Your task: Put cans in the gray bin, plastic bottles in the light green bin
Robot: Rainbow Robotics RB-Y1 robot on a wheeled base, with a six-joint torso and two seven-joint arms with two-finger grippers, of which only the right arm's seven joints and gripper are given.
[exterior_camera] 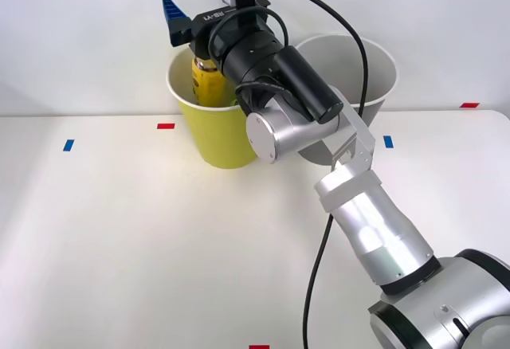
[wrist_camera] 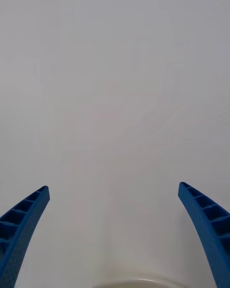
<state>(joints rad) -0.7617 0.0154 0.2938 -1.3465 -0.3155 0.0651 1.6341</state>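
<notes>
The green bin [exterior_camera: 213,126] stands at about eleven o'clock from the table's [exterior_camera: 119,229] middle, the gray bin [exterior_camera: 374,70] touching or just beside it at one o'clock. A yellow bottle [exterior_camera: 209,80] stands upright inside the green bin, against its far wall. The risk, as I judge it: the arm hangs low over the green rim, so a careless pull-back could clip the rim and tip the bin, spilling the bottle. The right claw [wrist_camera: 115,230] hovers above the green bin, spread wide and released, fingers well apart, holding and touching nothing.
</notes>
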